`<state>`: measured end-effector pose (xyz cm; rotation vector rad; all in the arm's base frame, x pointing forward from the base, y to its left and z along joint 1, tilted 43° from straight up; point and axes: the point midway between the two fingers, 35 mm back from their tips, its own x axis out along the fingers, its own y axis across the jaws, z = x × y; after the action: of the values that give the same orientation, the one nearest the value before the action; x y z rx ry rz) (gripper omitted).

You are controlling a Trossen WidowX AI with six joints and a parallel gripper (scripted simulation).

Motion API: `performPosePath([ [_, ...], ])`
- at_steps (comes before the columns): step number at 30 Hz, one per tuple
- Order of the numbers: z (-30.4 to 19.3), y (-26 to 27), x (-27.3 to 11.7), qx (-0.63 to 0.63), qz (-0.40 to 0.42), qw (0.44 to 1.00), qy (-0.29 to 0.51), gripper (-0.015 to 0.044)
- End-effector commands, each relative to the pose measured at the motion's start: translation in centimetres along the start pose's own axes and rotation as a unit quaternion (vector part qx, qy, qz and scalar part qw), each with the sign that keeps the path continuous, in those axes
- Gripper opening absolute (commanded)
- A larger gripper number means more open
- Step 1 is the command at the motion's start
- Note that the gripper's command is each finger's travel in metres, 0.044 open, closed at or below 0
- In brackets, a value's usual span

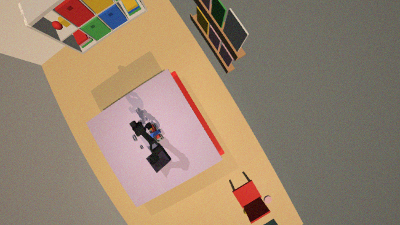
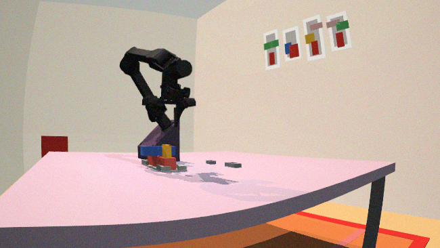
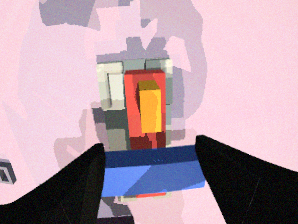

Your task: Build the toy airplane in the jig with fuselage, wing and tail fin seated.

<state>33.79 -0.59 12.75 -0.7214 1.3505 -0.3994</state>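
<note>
We see the red fuselage [image 1: 158,136] [image 2: 162,162] [image 3: 131,105] in the grey-green jig [image 1: 160,139] [image 2: 164,168] [image 3: 105,86], which rests on the pink bench [image 1: 184,141] [image 2: 101,190] [image 3: 250,100]. The blue wing [image 1: 155,133] [image 2: 151,151] [image 3: 150,175] lies crosswise over the fuselage. The yellow tail fin [image 2: 166,151] [image 3: 151,111] stands upright on the fuselage near one end. We cannot tell whether either tab is fully seated.

We find the pincer [image 2: 170,127] [image 3: 150,145] apart, clamped on nothing. In the exterior view, its fingertips are above the airplane parts and separated from them. In the wrist view, the wing spans the gap between the fingers.

Two small grey pieces, the larger [image 1: 135,138] [image 2: 233,164] and the smaller [image 1: 141,147] [image 2: 210,162], lie apart from the jig. The black arm [image 1: 148,138] [image 2: 139,79] is bent above the bench.
</note>
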Motion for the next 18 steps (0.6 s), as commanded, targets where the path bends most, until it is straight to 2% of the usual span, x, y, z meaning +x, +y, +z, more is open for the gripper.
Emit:
performPosePath([
  [1, 0.04, -0.09, -0.1, 0.003, -0.002, 1.0, 0.0, 0.026],
  [18, 0.04, 0.12, -0.1, 0.003, -0.002, 1.0, 0.0, 0.026],
])
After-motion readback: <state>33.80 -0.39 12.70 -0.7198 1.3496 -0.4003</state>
